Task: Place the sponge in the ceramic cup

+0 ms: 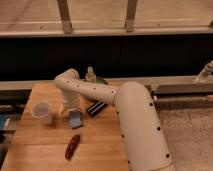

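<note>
The light-blue sponge (75,119) lies on the wooden table (35,150), a little right of the off-white ceramic cup (42,112), which stands upright near the table's left side. My gripper (70,107) hangs from the white arm just above and behind the sponge, its open fingers to either side of it. Whether the gripper touches the sponge does not show.
A black ridged bar (96,107) lies right of the gripper. A red-brown elongated item (73,146) lies nearer the table's front. A green bowl with a bottle (92,76) stands at the back edge. The arm's thick white link (140,130) covers the table's right part.
</note>
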Robot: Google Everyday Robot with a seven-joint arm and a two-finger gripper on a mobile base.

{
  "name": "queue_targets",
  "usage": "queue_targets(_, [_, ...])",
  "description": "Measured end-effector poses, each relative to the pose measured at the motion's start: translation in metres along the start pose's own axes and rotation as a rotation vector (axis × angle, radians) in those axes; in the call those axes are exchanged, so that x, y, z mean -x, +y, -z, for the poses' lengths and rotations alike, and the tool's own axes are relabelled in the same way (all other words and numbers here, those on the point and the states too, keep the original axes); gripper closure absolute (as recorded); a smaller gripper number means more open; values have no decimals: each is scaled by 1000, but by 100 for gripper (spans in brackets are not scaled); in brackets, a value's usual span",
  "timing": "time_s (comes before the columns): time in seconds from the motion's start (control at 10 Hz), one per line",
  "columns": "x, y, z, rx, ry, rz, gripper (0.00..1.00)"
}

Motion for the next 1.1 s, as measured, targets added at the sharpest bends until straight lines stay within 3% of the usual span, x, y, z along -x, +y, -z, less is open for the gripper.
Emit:
queue_targets(0.8, [2,-4,-5,-14,-13,-20,22])
queue_targets(1.1, [2,1,-7,-34,-11,2,51])
